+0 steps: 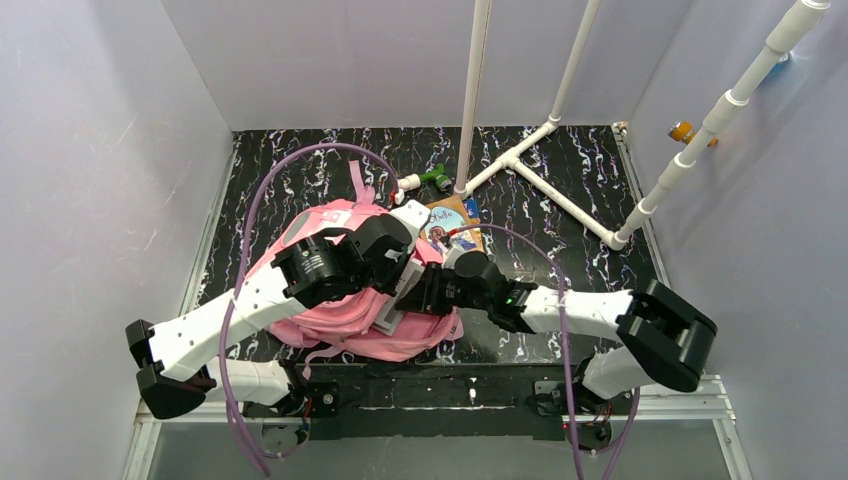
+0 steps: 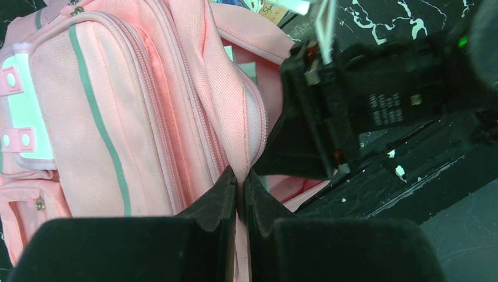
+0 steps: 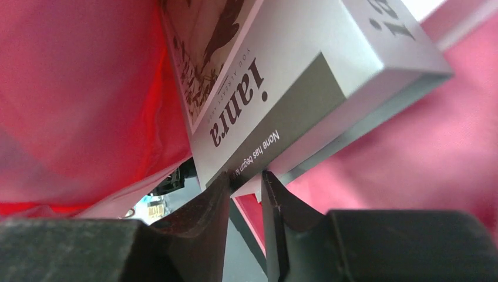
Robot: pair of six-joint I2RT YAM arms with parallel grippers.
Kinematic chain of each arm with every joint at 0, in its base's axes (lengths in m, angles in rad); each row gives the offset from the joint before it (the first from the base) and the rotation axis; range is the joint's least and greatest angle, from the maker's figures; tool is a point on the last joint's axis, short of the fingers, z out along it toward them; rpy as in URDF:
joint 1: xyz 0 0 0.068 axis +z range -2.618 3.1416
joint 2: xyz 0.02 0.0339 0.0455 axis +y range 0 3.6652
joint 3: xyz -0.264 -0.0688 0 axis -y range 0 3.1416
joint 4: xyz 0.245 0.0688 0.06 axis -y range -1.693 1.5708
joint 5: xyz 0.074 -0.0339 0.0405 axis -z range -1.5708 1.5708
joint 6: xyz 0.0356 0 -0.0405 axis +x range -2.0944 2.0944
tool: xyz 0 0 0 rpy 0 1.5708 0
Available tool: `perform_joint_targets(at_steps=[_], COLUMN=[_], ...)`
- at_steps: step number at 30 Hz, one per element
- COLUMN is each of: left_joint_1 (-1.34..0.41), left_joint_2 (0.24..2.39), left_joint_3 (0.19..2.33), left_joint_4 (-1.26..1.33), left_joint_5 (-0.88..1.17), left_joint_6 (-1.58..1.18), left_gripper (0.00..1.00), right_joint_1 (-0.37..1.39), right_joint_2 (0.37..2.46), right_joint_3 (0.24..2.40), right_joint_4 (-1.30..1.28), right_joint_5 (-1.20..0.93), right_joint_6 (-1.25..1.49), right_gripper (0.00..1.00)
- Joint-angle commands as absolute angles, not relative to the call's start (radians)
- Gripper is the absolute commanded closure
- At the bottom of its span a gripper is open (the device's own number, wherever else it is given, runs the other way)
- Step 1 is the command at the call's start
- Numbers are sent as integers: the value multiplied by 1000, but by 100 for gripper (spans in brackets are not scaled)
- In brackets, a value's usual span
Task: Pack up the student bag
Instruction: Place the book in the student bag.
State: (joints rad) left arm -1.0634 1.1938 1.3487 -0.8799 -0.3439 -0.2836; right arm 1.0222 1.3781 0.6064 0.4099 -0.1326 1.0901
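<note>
Left wrist view: the student bag [image 2: 117, 117] is pinched by the left gripper [image 2: 239, 176]. A grey book [image 3: 282, 88] is squeezed by the right gripper [image 3: 245, 179].

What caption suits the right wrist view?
Right pincer pinching a grey-and-white book, pink student bag fabric around it.

Lab test booth: white walls [image 1: 90, 150], PVC frame [image 1: 560, 190].

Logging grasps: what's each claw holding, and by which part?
Left claw pinches the student bag by its opening's fabric edge. Right claw grips a grey-and-white book by its edge.
</note>
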Motion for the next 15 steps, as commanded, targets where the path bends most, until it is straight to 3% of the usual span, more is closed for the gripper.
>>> perform_joint_targets(at_steps=[1, 4, 8, 15], left_joint_1=[-1067, -1068, -1068, -1068], left_joint_2=[1195, 1205, 1203, 1193], left_joint_3=[1360, 1358, 1352, 1325], left_joint_4=[-775, -766, -772, -772], left_joint_5=[-319, -312, -328, -349], left_joint_6=[-302, -304, -301, -300], left_gripper=[100, 100, 100, 100], right_joint_1=[1043, 1043, 1042, 974], right_joint_2=[1497, 1585, 1595, 1473], right_joint_3=[667, 687, 709, 688], right_joint_4=[627, 758, 701, 467], right_joint_5=[-203, -229, -185, -100], right_joint_6=[1123, 1156, 1102, 968], right_gripper=[69, 70, 68, 48])
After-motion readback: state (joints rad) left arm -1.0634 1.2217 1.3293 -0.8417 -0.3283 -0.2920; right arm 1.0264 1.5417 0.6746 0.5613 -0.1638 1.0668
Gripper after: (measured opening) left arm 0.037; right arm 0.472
